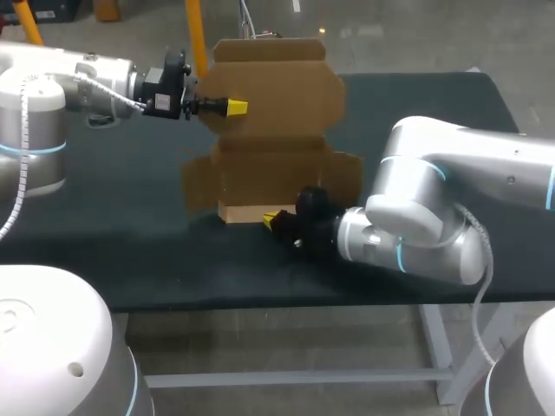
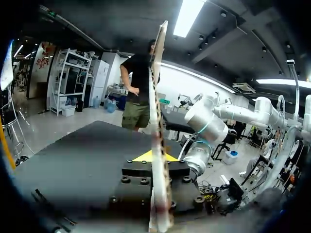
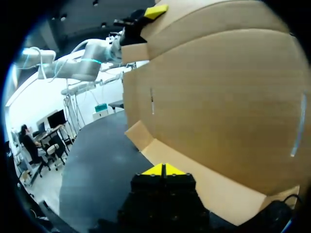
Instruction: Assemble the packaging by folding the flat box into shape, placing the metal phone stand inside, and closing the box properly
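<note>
The brown cardboard box (image 1: 270, 173) stands half-folded near the table's middle, its lid panel (image 1: 277, 82) raised upright and side flaps spread out. My left gripper (image 1: 234, 107) is shut on the lid's left edge. In the left wrist view the cardboard (image 2: 156, 97) runs edge-on between its fingers (image 2: 155, 156). My right gripper (image 1: 273, 218) is low at the box's front bottom strip. It is shut on the cardboard (image 3: 164, 170), its tips at the fold of the box wall (image 3: 218, 97). The left gripper (image 3: 155, 10) shows high on the lid. No phone stand is in view.
The black table mat (image 1: 130, 191) spreads to both sides of the box. My right arm's elbow (image 1: 416, 217) lies low over the table at the front right, also seen beyond the cardboard as my right arm (image 2: 204, 121).
</note>
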Controlling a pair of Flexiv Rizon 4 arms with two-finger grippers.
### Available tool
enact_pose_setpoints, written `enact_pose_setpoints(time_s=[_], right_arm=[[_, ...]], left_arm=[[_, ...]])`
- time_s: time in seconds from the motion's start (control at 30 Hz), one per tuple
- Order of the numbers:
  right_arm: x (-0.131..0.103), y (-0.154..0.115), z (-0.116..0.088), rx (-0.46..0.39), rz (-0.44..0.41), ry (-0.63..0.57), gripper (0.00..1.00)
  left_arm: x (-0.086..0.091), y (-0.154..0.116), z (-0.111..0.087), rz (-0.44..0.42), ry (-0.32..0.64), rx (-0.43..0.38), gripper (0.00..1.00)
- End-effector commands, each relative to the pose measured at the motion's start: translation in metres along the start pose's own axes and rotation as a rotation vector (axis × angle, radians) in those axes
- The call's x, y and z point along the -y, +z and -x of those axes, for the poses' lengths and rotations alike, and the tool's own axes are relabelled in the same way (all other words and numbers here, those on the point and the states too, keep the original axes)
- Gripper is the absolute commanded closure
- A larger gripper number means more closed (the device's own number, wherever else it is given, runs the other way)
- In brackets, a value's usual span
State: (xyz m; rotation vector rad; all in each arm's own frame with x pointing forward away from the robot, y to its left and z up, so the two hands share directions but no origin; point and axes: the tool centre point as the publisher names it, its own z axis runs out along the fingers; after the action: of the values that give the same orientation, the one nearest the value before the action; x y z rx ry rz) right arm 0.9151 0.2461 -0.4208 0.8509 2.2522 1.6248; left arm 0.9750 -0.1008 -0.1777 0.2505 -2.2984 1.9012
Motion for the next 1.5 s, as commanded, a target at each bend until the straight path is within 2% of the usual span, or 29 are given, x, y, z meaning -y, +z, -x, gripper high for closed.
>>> enact_pose_setpoints(time_s=[0.03, 0.73, 1.5], right_arm=[[0.0007, 0.0044, -0.0016, 0.086, 0.012, -0.005, 1.0], [0.0084, 0.014, 0.0075, 0.105, 0.0, 0.018, 1.0], [0.0086, 0.014, 0.0077, 0.105, 0.003, 0.021, 1.0]], left_arm=[[-0.001, -0.0011, 0.0, 0.001, 0.0, -0.002, 1.0], [-0.001, -0.0011, 0.0, 0.001, 0.0, -0.002, 1.0], [-0.0034, 0.0017, 0.0013, 0.02, 0.023, 0.007, 1.0]])
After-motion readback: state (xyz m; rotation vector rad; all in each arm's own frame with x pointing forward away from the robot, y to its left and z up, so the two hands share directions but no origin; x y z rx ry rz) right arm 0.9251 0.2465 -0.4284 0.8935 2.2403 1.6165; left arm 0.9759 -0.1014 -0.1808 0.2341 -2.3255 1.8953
